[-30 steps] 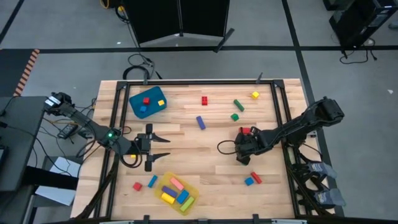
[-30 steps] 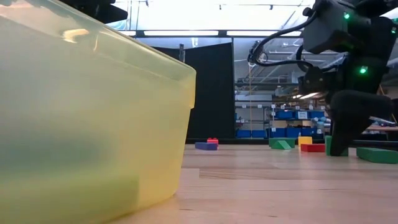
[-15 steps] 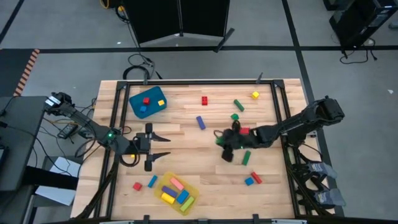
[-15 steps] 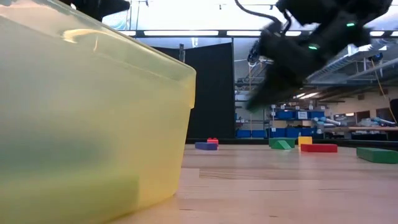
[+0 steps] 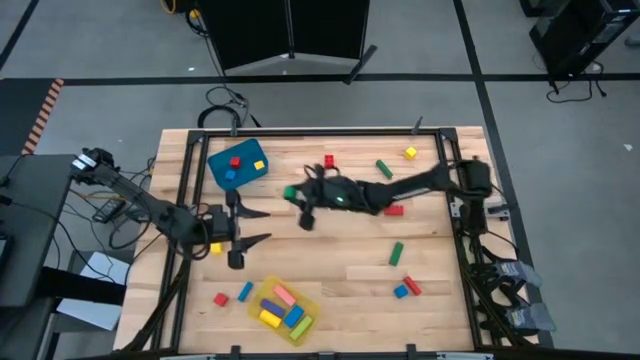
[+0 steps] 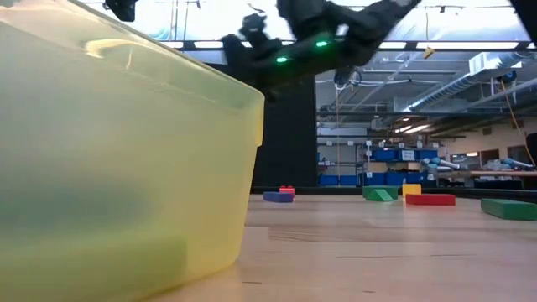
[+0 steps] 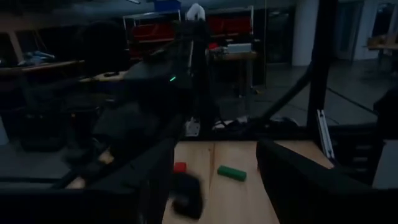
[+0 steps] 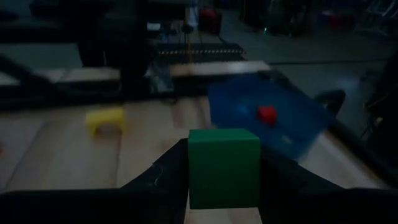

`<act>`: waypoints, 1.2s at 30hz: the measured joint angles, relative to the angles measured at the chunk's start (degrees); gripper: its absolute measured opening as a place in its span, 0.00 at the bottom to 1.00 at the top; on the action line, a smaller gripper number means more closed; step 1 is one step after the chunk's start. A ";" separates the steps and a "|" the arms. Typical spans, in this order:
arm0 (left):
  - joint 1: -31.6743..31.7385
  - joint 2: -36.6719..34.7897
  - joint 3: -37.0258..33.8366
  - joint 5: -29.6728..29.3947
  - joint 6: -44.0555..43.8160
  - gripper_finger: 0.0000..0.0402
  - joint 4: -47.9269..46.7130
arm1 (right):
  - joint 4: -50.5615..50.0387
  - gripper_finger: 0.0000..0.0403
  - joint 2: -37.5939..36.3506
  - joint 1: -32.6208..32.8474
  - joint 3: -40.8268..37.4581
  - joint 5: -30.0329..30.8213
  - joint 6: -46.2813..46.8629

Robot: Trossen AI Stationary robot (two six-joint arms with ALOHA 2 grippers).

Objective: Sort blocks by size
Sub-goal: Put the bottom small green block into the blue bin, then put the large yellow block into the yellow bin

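My right gripper reaches across the table's middle and is shut on a green cube, which also shows in the high view, just right of the blue bin. The bin holds a red cube, a yellow one and a blue one. My left gripper is open and empty at the left, below the bin. The yellow tray at the near edge holds several bars. Loose blocks lie on the wood: a red cube, a green bar, a yellow cube, a red bar and a green bar. My right gripper pinches the green cube by two opposite sides between its two fingers. The fingers come about level from the table's right, pointing left toward the blue bin. The cube is lifted clear of the table, its faces square to the fingers.
A blue and a red block lie near the front right, and a red one and a blue one lie left of the tray. The tray's wall fills the left of the low view. A rail frame borders the table.
My right gripper has risen from the table's right half and swept left and toward the far edge to beside the blue bin, carrying the green cube clear of the wood. A green bar shows where it stood. My left gripper has turned a little.
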 joint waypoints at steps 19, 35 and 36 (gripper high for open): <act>-0.33 -7.08 0.01 -0.03 1.11 0.59 -4.81 | -6.92 0.36 28.17 -8.58 40.65 -3.87 6.96; -0.26 -11.00 0.01 -0.33 1.25 0.59 -7.43 | -7.37 0.75 33.51 -11.33 49.56 -3.71 13.67; -0.26 -11.20 0.01 -0.35 1.26 0.59 -7.52 | -6.67 0.76 33.51 -11.44 49.56 -4.25 13.55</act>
